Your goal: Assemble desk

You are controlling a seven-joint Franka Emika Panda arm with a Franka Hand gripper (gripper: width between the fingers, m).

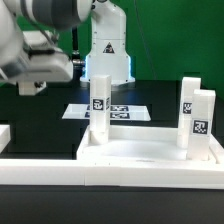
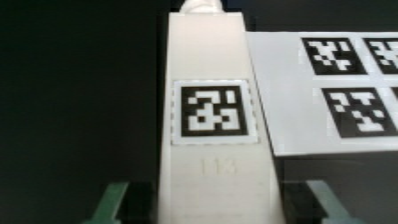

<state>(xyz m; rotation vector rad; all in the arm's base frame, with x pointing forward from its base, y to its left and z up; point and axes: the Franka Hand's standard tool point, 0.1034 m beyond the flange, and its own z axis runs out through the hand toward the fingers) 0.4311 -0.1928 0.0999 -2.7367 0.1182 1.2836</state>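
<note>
1. End effector: fingers set half apart on either side of a leg, with a thin dark gap on each side in the wrist view. Most likely clamped on it, not only straddling it.
2. Leg centred between the fingers and in line with them, tag facing the wrist camera. Probably lined up this way so a squeeze lands squarely on its two flat sides.
3. In the exterior view, a leg upright at the panel's far rim, toward the exterior view's left. Not the same one as between the fingers.
4. Two more legs upright at the panel's far and near corners on the exterior view's right. Likely already mounted.
5. Panel flat on the dark worktop, rim up, giving the legs a steady base.
6. Marker board flat on the worktop just beyond the leg, apart from the work.
</note>
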